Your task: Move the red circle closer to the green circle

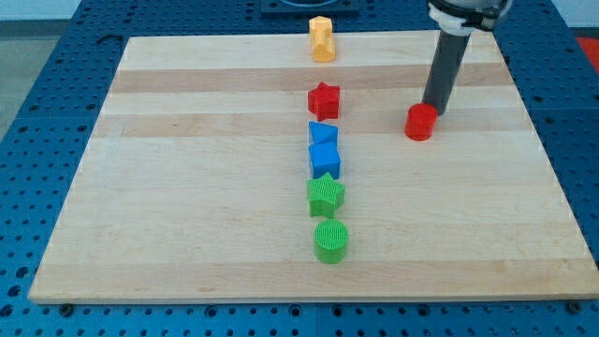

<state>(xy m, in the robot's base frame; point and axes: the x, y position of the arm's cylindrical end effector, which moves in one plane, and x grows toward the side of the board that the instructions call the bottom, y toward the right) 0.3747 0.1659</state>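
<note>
The red circle [420, 122] stands on the wooden board at the view's right, upper half. The green circle [331, 241] stands lower, near the board's middle bottom. My tip [433, 109] is right behind the red circle, at its upper right side, touching or almost touching it. The rod rises from there toward the view's top.
A column of blocks runs down the middle of the board [187, 187]: a yellow block [322, 39] at the top edge, a red star [324, 100], a blue triangle [321, 132], a blue cube [325, 159], and a green star [326, 196] just above the green circle.
</note>
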